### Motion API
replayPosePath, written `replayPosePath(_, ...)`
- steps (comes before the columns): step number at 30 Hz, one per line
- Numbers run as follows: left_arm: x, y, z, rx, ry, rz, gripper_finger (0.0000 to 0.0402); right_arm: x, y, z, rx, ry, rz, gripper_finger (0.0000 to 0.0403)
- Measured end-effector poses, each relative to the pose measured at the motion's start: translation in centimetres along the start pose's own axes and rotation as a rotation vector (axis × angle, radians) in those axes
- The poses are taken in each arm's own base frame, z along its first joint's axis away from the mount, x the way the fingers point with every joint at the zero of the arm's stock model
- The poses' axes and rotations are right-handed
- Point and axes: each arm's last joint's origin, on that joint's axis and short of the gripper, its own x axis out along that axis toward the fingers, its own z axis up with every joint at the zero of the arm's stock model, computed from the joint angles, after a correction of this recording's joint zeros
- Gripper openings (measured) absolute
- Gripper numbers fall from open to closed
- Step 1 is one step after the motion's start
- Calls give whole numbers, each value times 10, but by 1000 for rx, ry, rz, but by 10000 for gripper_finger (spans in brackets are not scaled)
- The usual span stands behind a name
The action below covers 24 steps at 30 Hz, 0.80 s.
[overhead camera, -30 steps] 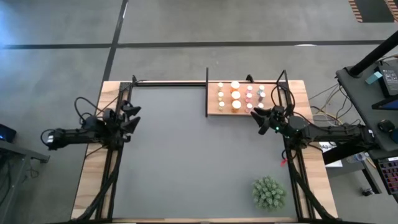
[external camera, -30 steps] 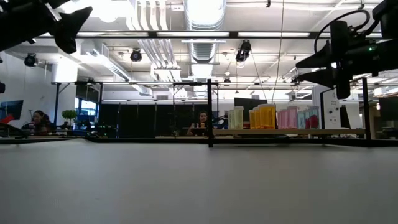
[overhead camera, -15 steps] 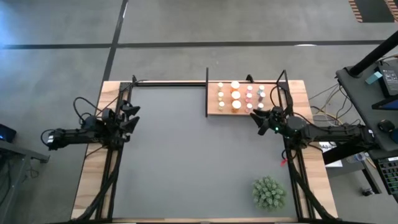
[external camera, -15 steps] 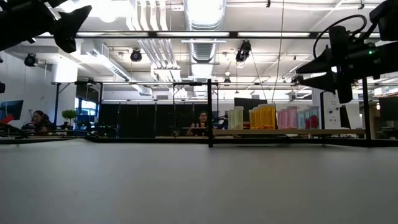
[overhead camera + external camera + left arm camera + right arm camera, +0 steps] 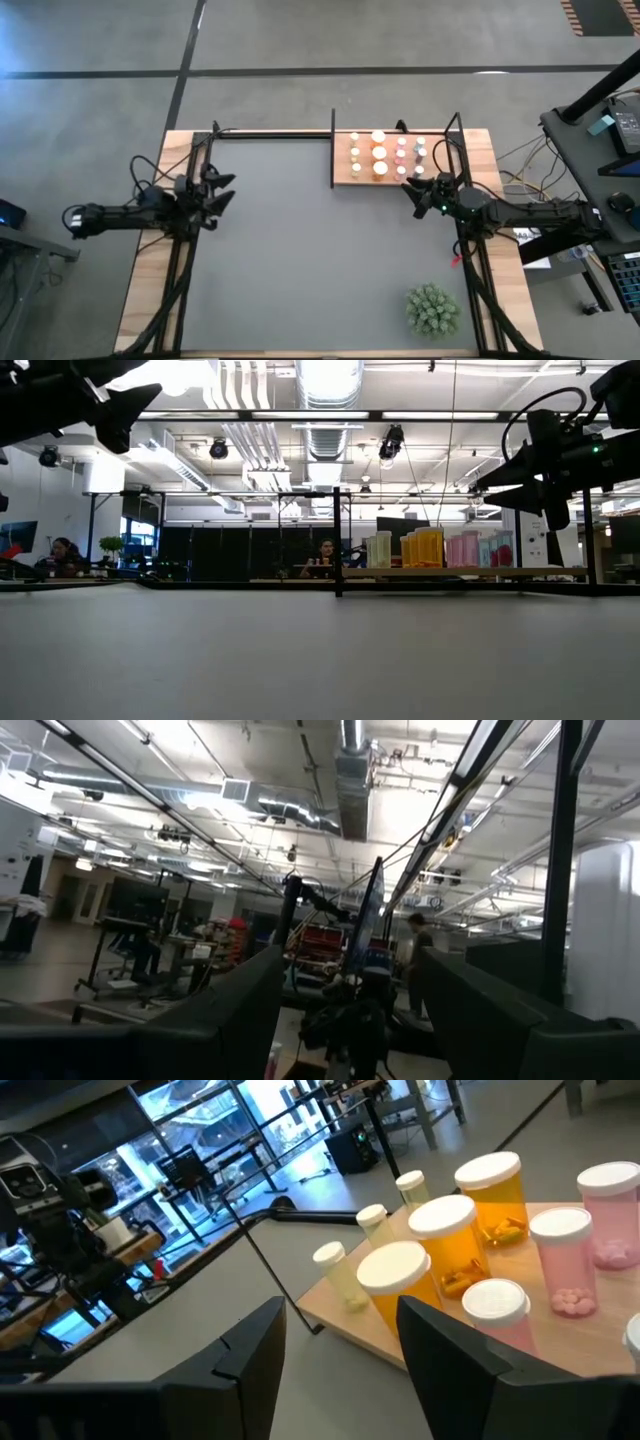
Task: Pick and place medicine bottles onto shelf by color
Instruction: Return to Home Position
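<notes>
Both your left claw (image 5: 224, 190) and right claw (image 5: 407, 181) hang spread and empty, the right one just off the shelf (image 5: 343, 172); medicine bottles (image 5: 379, 153) stand grouped by colour, so sorting looks finished.

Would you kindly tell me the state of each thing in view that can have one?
Flat light-brown wooden shelf: level, loaded.
Small white-capped medicine bottles: upright, capped, standing on that shelf.
Left dark two-finger hand: open, empty.
Right dark two-finger hand: open, empty, close to the shelf.
</notes>
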Motion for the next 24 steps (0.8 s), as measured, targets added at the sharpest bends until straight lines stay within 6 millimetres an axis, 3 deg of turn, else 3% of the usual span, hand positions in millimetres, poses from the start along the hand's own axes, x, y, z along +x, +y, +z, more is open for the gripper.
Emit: replayPosePath(24,6,1,-13,20,112,14,217,0,0,0,0,0,-1,181)
